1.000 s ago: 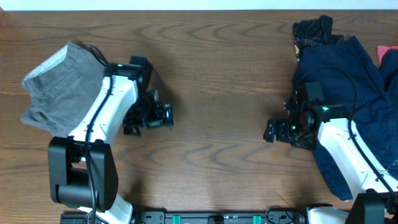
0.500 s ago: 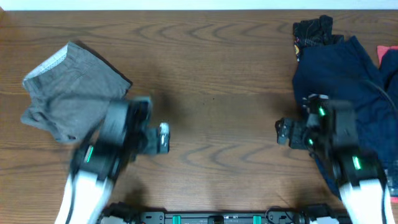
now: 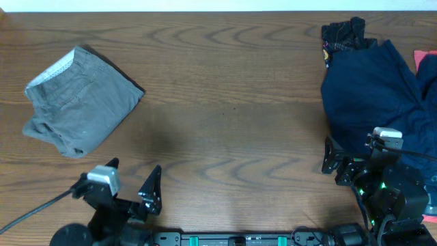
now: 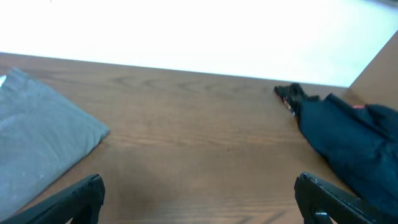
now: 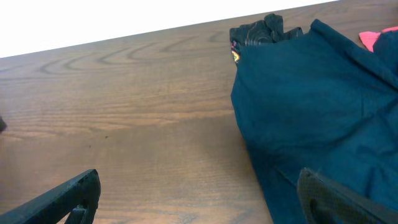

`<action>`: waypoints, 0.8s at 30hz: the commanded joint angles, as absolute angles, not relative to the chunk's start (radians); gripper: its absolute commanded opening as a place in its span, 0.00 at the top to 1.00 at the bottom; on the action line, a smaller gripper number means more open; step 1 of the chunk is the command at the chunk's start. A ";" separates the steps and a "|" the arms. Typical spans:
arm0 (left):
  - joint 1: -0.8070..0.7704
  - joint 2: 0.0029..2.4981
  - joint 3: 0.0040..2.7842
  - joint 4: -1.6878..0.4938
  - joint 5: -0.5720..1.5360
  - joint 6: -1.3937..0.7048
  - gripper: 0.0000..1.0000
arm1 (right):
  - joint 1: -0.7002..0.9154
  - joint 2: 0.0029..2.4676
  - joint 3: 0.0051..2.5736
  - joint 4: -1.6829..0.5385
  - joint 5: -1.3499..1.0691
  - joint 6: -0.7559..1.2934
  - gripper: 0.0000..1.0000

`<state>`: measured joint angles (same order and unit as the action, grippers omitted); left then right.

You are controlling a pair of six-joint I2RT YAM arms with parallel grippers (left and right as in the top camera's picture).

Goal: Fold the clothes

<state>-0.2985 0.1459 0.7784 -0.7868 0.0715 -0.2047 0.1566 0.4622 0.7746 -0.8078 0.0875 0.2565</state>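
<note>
Overhead and wrist views of the two-arm workspace. The wooden table [image 3: 232, 89] carries clothing at both ends and bare wood across its middle.

Grey garment [image 3: 78, 102] – lies at about 10 o'clock on the table in the overhead view, gathered into a compact, roughly four-sided bundle with a paler band along its 10 o'clock edge. Nothing touches it.

Navy garment [image 3: 372, 96] – spreads loosely and unfolded at 3 o'clock, running down toward 5 o'clock, with creases across its surface. A small black garment [image 3: 345, 34] bearing a coloured print sits crumpled at 1 o'clock, touching the navy cloth's upper corner. A strip of pink cloth [image 3: 425, 61] shows at the 3 o'clock edge of the frame, beside the navy fabric.

Left gripper [image 4: 198, 186] – sits at 7 o'clock near the table's front edge, well apart from the grey garment. Its fingers are spread wide, one at each lower corner of the left wrist view, with only bare wood between them; it holds nothing.

Right gripper [image 5: 199, 186] – sits at 5 o'clock, at the lower margin of the navy garment. Its fingers are likewise spread wide; the right wrist view shows table and the cloth's edge beyond them, and nothing is gripped.
</note>
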 commanded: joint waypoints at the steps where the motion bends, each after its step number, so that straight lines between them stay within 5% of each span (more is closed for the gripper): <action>1: -0.303 0.130 0.772 -0.784 0.059 -0.192 0.02 | 0.167 0.458 0.764 -0.814 0.109 0.258 0.01; 14: -0.303 0.130 0.772 -0.956 0.059 -0.192 0.02 | 0.167 0.457 0.764 -0.952 0.124 0.254 0.01; 24: -0.303 0.130 0.772 -1.131 0.059 -0.192 0.02 | 0.098 0.152 0.566 -0.817 0.112 0.172 0.01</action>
